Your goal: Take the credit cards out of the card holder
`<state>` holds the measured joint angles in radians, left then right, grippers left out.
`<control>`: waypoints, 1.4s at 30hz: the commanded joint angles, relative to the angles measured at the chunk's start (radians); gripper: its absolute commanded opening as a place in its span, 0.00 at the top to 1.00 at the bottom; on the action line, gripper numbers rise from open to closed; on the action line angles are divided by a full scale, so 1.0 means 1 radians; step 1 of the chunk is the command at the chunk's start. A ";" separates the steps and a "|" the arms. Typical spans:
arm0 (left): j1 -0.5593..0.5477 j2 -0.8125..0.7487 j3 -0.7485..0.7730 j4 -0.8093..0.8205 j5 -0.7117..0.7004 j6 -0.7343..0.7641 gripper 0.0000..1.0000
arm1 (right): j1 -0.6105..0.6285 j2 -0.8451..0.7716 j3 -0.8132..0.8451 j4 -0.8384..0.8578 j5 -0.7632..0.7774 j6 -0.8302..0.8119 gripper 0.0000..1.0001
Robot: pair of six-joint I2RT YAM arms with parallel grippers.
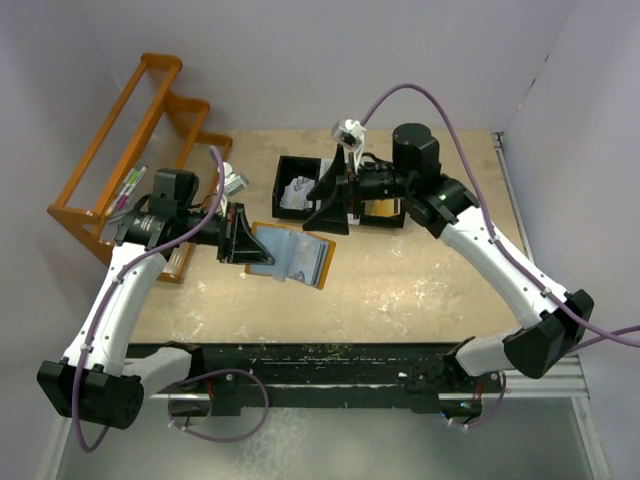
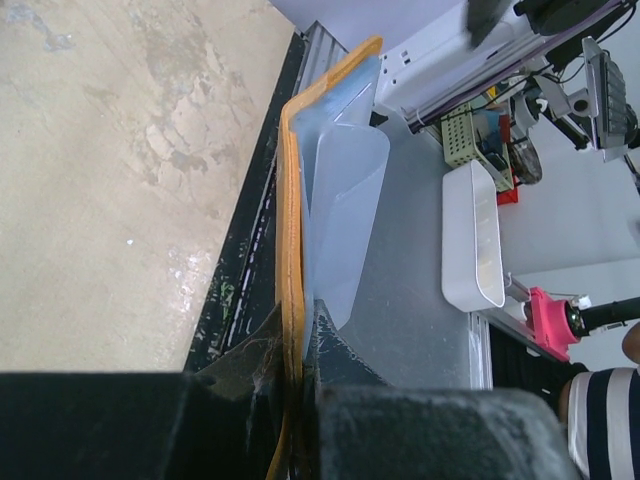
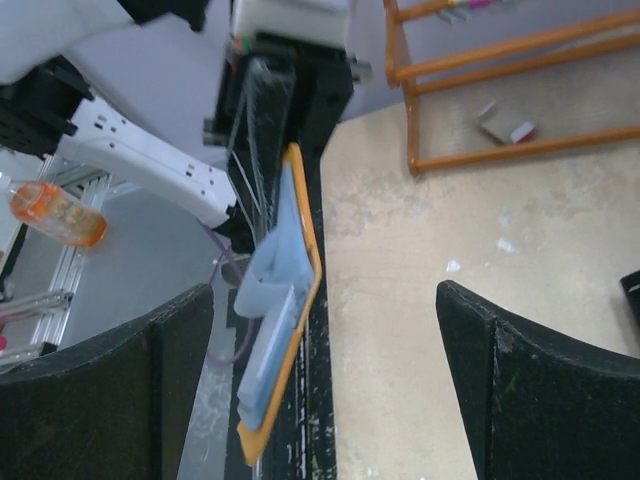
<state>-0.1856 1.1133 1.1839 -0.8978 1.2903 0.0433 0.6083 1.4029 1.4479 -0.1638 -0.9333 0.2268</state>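
The card holder (image 1: 297, 256) is a tan-orange bifold, open, with pale blue-grey inside panels facing up. My left gripper (image 1: 256, 245) is shut on its left edge and holds it above the table. In the left wrist view the holder (image 2: 291, 210) runs edge-on out from between the closed fingers (image 2: 345, 345). My right gripper (image 1: 318, 207) is open and empty, just right of the holder and apart from it. In the right wrist view the holder (image 3: 290, 300) hangs between and beyond the spread fingers (image 3: 520, 380). Thin pale card edges (image 3: 266, 352) show in its pockets.
A black three-compartment tray (image 1: 296, 164) with crumpled white scraps (image 1: 298, 192) stands behind the right gripper. An orange wooden rack (image 1: 130, 130) stands at the far left, also in the right wrist view (image 3: 480, 100). The table's black front rail (image 1: 320, 362) lies near the arm bases.
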 commanded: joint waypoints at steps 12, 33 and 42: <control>0.000 0.009 0.056 -0.059 0.095 0.084 1.00 | 0.061 0.051 0.125 0.016 -0.097 -0.049 0.01; 0.000 0.014 0.079 -0.059 0.156 0.047 1.00 | 0.122 0.060 0.038 -0.026 -0.138 -0.123 0.36; 0.000 0.023 0.113 -0.069 0.127 0.065 0.97 | 0.139 0.078 0.063 -0.130 -0.080 -0.170 0.77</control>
<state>-0.1856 1.1347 1.2274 -0.9829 1.3785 0.0902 0.7410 1.4948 1.4818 -0.2745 -1.0340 0.0849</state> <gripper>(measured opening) 0.082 0.309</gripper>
